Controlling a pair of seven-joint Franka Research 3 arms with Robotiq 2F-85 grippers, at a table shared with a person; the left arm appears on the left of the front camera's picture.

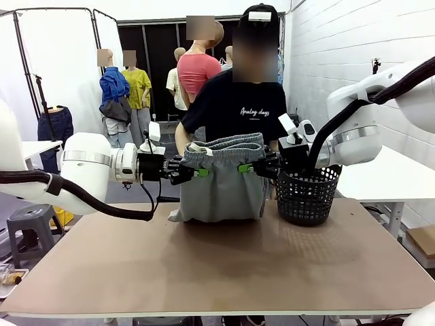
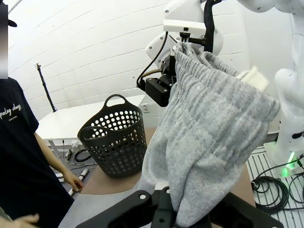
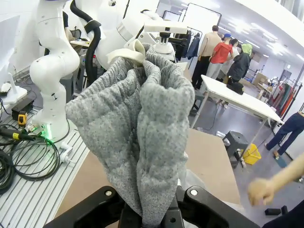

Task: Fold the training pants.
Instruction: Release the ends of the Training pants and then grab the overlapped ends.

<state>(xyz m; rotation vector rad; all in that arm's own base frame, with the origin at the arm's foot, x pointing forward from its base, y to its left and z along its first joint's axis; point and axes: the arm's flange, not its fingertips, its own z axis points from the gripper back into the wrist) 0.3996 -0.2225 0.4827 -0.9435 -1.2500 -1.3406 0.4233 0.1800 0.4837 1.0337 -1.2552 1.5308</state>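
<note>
Pants lifted by the waistband, both my grippers clamped on them; the fold is barely begun, I judge.

Near me the table (image 1: 217, 272) top is bare. Past it, my left gripper (image 1: 198, 172) and right gripper (image 1: 246, 168) are each pinched tight on one side of the gathered waistband of the training pants (image 1: 221, 187). The waistband is stretched between them over the far part of the table. The grey cloth hangs down and its lower end rests bunched on the top; I cannot tell how the legs lie. No crisp fold shows. Left to do, as I read it: lay them flat, double the legs over, and let go. A black basket (image 1: 307, 193) stands just beside, on my right. The person (image 1: 245, 109) stands behind the pants.
</note>
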